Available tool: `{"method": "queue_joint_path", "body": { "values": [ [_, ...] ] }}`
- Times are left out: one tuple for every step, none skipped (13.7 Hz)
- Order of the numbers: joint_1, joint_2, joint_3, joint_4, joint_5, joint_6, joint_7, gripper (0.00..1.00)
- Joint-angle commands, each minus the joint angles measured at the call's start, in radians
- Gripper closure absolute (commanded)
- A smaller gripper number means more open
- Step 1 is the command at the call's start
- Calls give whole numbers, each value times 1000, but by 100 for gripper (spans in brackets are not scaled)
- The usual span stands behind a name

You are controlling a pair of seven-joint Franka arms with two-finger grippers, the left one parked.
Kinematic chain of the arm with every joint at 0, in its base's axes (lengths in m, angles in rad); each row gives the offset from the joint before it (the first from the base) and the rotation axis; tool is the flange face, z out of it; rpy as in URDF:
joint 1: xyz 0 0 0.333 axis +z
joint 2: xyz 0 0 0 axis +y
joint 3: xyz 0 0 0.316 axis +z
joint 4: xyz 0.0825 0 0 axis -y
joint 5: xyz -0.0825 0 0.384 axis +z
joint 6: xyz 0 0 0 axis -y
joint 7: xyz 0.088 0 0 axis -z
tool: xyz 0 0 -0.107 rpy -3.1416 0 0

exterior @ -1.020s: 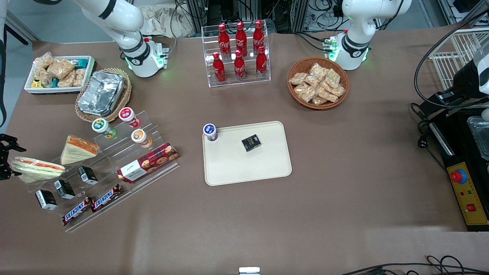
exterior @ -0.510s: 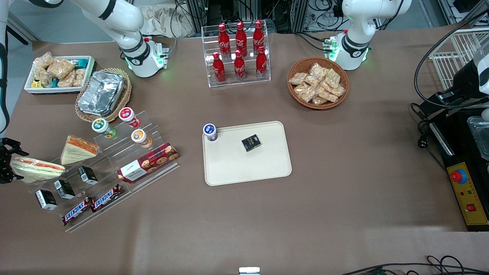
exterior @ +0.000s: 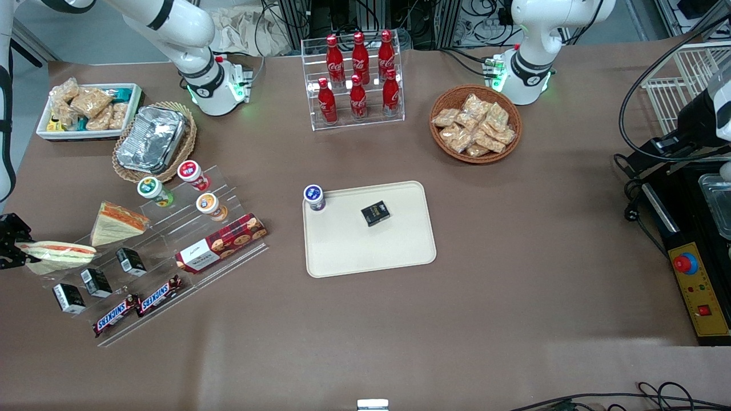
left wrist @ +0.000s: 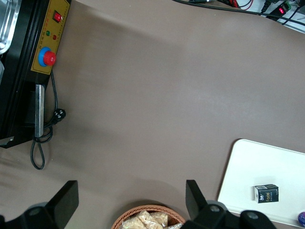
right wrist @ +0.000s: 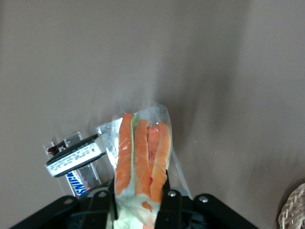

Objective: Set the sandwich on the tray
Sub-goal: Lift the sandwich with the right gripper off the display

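The sandwich (exterior: 57, 253), a clear-wrapped wedge with pale bread and an orange-red and green filling stripe, sits at the working arm's end of the table, by the edge of the clear acrylic stand (exterior: 160, 251). My gripper (exterior: 18, 251) is closing on its end. In the right wrist view the sandwich (right wrist: 141, 157) stands between my two fingers (right wrist: 164, 195), filling stripes facing the camera, and my gripper (right wrist: 139, 202) is closing on it. The cream-beige tray (exterior: 365, 251) lies at the table's middle, far from the gripper toward the parked arm's end. It also shows in the left wrist view (left wrist: 267, 167).
A yellower wedge sandwich (exterior: 117, 222), black boxes (exterior: 96, 282), Snickers bars (exterior: 137, 306), a cookie box (exterior: 221, 242) and cups (exterior: 191, 174) sit on the stand. A black box (exterior: 375, 213) and a blue-lidded cup (exterior: 314, 197) are on the tray. A foil container (exterior: 152, 140) and cola rack (exterior: 357, 80) stand farther back.
The sandwich has tipped so that less of its bread face shows, and it has shifted slightly together with my gripper. Nothing else has moved.
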Motion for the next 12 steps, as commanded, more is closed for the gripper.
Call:
{"method": "queue_joint_path", "body": {
  "values": [
    [-9, 2, 10, 67, 54, -3, -37, 89],
    [-6, -4, 11, 78, 64, -7, -37, 89],
    [0, -9, 11, 104, 61, -16, -38, 88],
    [0, -13, 11, 128, 57, -39, -73, 89],
    [-5, -27, 13, 139, 63, -103, -114, 92],
    [-2, -41, 14, 167, 66, -175, -121, 97],
    [1, -44, 16, 209, 71, -245, -121, 98],
    [6, -46, 19, 239, 72, -294, -123, 98],
    [20, -55, 25, 242, 81, -315, -126, 98],
    [30, -72, 26, 241, 100, -318, -126, 98],
    [55, -85, 36, 241, 107, -319, -138, 98],
    [81, -93, 46, 242, 107, -323, -158, 98]
  ]
}}
